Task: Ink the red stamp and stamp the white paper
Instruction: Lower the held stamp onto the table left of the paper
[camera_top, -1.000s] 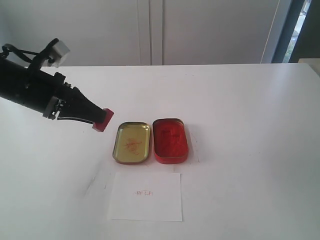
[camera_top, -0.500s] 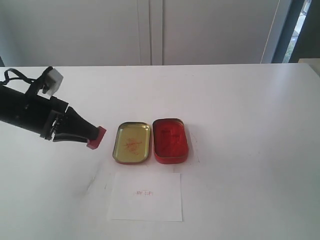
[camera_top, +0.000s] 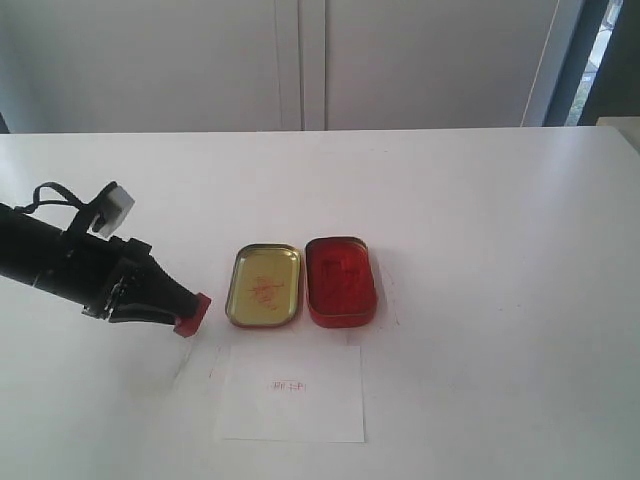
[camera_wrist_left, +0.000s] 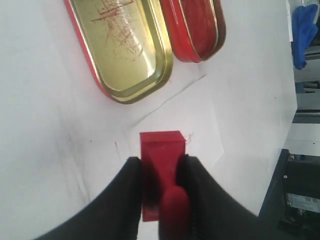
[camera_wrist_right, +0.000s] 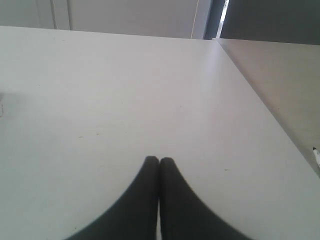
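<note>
Left pincer (camera_top: 186, 319) is reaching low over the white table (camera_top: 480, 220), arm lying nearly level, and is clamping the red stamp (camera_top: 193, 313) between its two black fingers (camera_wrist_left: 131, 175). The jaws are standing only as far apart as the stamp is wide, pressing on its two sides, with the rectangular block sticking out past the fingertips and the rounded knob sitting back between them. The block is hanging above the table, not touching it. The white paper (camera_top: 290, 395) is lying flat ahead of the fingertips and off to one side, near but apart from the stamp; a faint red imprint (camera_top: 288, 386) is showing on it. Also ahead of the fingertips, to the other side of the paper, the gold lid (camera_top: 265, 285) is lying open side up with red smears inside, and the red ink tin (camera_top: 341, 280) is sitting just beyond it, the two touching or nearly so. Right pincer (camera_wrist_right: 159, 162) is hanging over a bare stretch of table with its fingertips pressed together and nothing between them.
</note>
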